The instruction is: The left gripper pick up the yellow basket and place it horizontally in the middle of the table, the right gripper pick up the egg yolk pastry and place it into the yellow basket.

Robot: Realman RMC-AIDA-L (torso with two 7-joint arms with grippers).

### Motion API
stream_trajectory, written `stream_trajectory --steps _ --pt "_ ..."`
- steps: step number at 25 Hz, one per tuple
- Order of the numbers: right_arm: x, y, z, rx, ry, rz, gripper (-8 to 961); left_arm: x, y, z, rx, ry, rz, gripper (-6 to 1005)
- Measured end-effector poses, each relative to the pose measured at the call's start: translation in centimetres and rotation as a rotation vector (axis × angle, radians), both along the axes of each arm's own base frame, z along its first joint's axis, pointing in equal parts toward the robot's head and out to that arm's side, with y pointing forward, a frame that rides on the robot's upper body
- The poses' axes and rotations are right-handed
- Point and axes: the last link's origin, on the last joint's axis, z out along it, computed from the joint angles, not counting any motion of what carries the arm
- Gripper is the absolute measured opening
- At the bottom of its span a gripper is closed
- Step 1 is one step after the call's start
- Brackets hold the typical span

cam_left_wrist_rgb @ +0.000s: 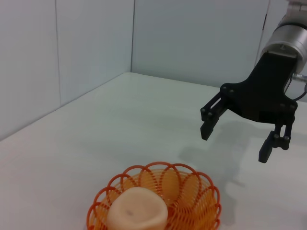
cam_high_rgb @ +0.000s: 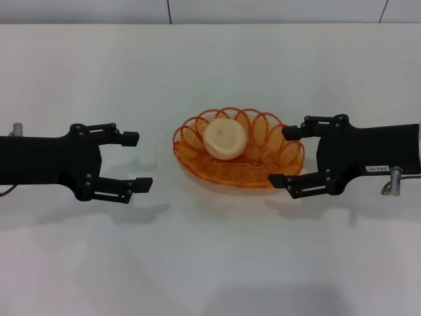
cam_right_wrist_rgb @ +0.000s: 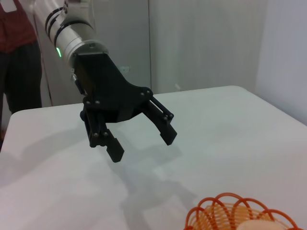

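The yellow basket (cam_high_rgb: 263, 164), an orange-yellow wire oval, lies in the middle of the table (cam_high_rgb: 210, 263). The egg yolk pastry (cam_high_rgb: 225, 137) rests inside it, toward its left end. My left gripper (cam_high_rgb: 137, 160) is open and empty, to the left of the basket with a gap between. My right gripper (cam_high_rgb: 283, 156) is open and empty at the basket's right end, its fingertips over the rim. The left wrist view shows the basket (cam_left_wrist_rgb: 201, 201), the pastry (cam_left_wrist_rgb: 137, 211) and the right gripper (cam_left_wrist_rgb: 236, 141). The right wrist view shows the left gripper (cam_right_wrist_rgb: 142, 143) and the basket's rim (cam_right_wrist_rgb: 225, 206).
A wall stands along the table's far edge (cam_high_rgb: 210, 12). A person in dark red (cam_right_wrist_rgb: 17, 52) stands beyond the table's far corner in the right wrist view.
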Motion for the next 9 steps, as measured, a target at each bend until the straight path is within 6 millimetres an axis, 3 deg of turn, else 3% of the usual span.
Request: stream_trajectory --steps 9 --pt "-0.19 -0.16 0.00 -0.010 -0.001 0.009 841 0.10 0.08 0.27 0.005 -0.004 0.001 888"
